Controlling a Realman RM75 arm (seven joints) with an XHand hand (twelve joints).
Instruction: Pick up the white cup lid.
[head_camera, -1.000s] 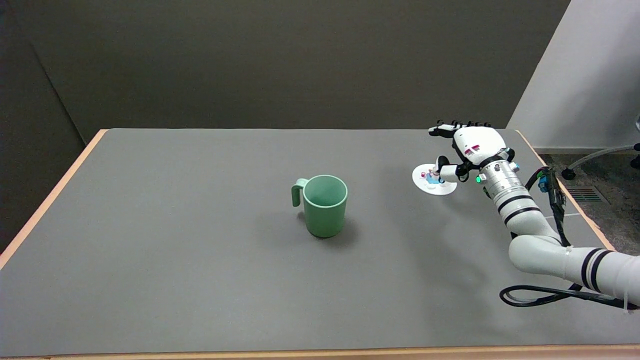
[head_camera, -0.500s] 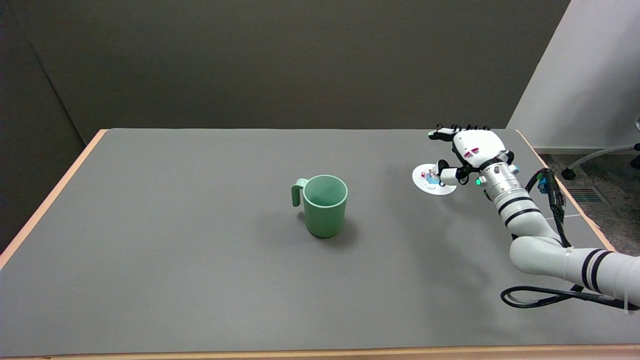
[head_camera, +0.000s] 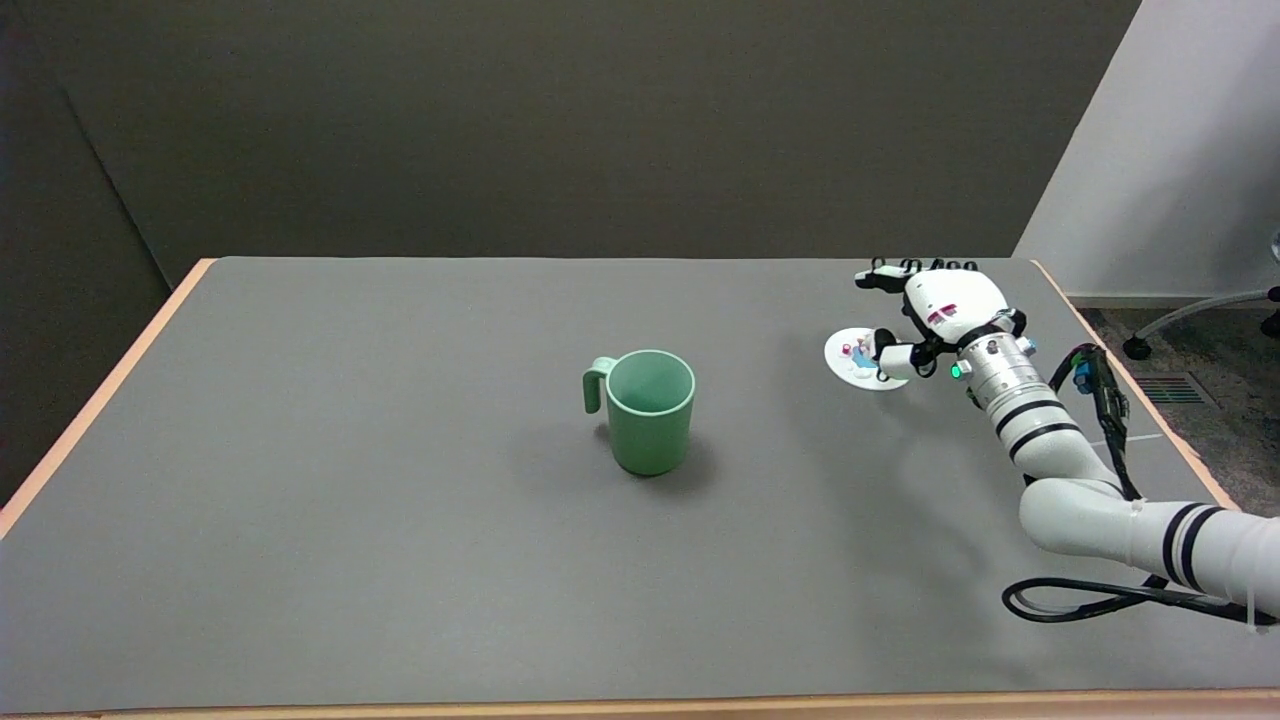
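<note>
The white cup lid (head_camera: 852, 358), a flat round disc with a small coloured figure on top, lies on the grey table at the far right. My right hand (head_camera: 925, 312) hovers over the lid's right side, palm down. Its thumb reaches over the lid near the figure while the other fingers stretch out toward the far edge of the table. The hand covers the lid's right edge. Nothing is held in the fingers.
A green mug (head_camera: 646, 409) with its handle to the left stands upright near the table's middle. The table's right edge (head_camera: 1140, 390) runs close beside my forearm, and a black cable (head_camera: 1070, 598) loops on the table by the elbow.
My right hand has sunk a little and drawn slightly nearer, hiding more of the lid's right side. The lid and the mug have stayed put.
</note>
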